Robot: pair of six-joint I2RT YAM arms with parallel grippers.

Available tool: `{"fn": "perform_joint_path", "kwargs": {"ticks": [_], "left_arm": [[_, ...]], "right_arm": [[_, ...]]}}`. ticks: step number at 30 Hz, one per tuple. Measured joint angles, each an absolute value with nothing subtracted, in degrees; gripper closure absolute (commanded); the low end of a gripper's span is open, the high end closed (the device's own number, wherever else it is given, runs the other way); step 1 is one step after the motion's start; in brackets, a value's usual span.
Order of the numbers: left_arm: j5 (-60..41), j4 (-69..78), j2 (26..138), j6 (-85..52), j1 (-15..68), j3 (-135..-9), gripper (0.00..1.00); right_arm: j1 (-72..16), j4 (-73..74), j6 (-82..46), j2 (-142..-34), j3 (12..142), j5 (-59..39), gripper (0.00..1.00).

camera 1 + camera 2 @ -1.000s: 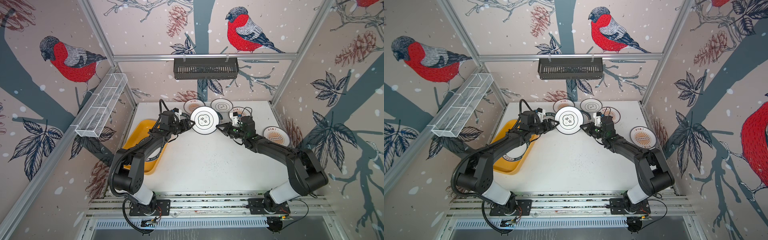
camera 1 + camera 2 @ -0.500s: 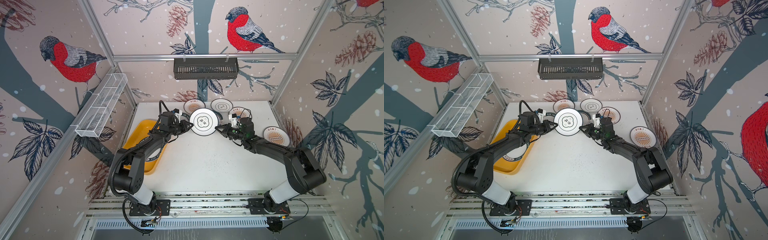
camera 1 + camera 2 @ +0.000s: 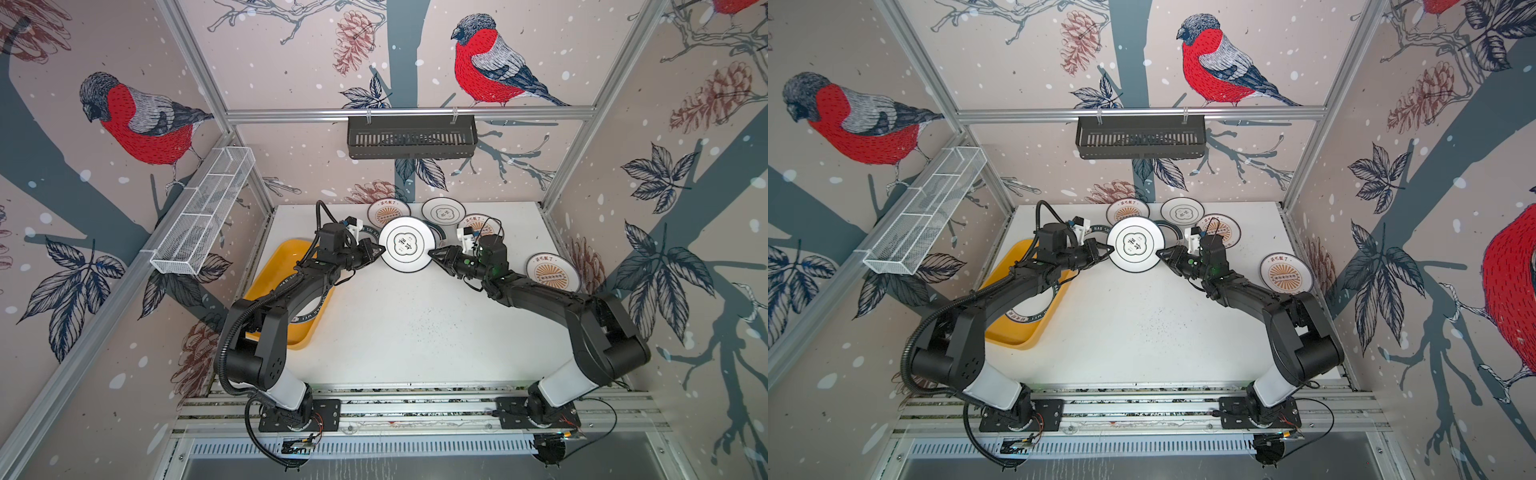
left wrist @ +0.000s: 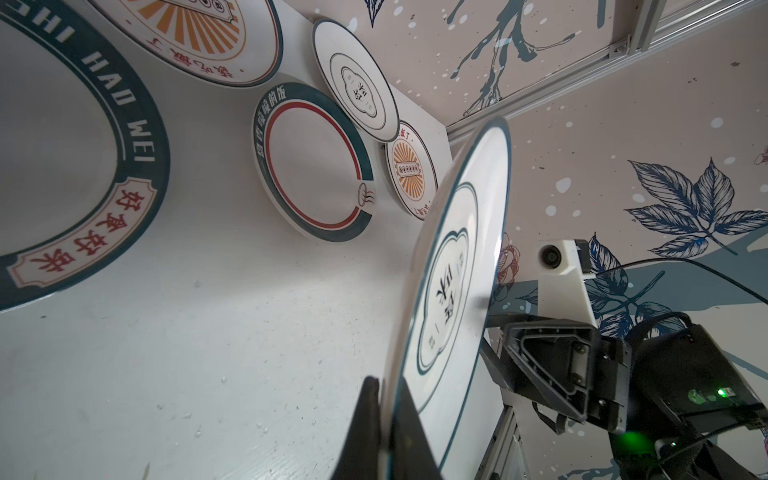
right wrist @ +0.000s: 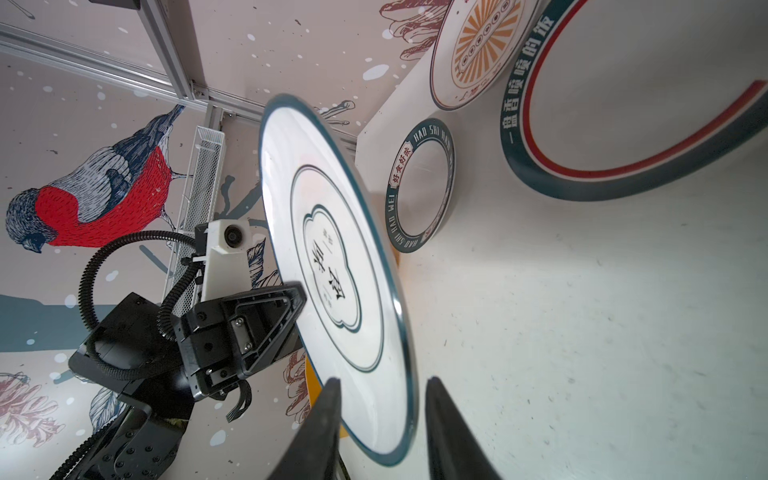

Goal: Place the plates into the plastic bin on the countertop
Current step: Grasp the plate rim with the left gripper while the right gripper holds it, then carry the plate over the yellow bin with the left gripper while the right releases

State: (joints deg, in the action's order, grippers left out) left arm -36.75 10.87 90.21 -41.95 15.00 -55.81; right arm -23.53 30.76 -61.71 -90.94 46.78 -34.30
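While the emblem plate [image 3: 405, 245] hangs steeply tilted above the countertop [image 3: 415, 328] at upper centre of a top view, the left gripper [image 3: 376, 252] is clenched on its rim; the right gripper [image 3: 434, 252] brackets the opposite rim, fingers parted; probably a handover, since the plastic bin [image 3: 279, 266] lies left of centre, on the left arm's side.
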Motion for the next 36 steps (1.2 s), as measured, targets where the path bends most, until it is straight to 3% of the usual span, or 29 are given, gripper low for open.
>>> {"fn": "perform_joint_path", "kwargs": {"ticks": [5,17,28,36], "left_arm": [[-36.05,10.85,89.67,-42.04,14.63,-55.59,1.0],[-29.5,7.44,81.91,-43.46,13.21,-51.4,1.0],[-24.6,9.96,69.17,-50.39,6.9,-38.13,1.0],[-20.97,8.16,55.7,-52.8,-2.37,-28.01,1.0]], "right_arm": [[-23.53,31.03,-61.71,-90.94,47.05,-34.24,0.24],[-21.15,28.62,-58.65,-88.31,48.31,-33.56,0.0],[-18.31,26.22,-54.28,-80.51,45.63,-30.5,0.0],[-17.5,25.32,-53.28,-78.83,45.04,-28.49,0.01]]}}
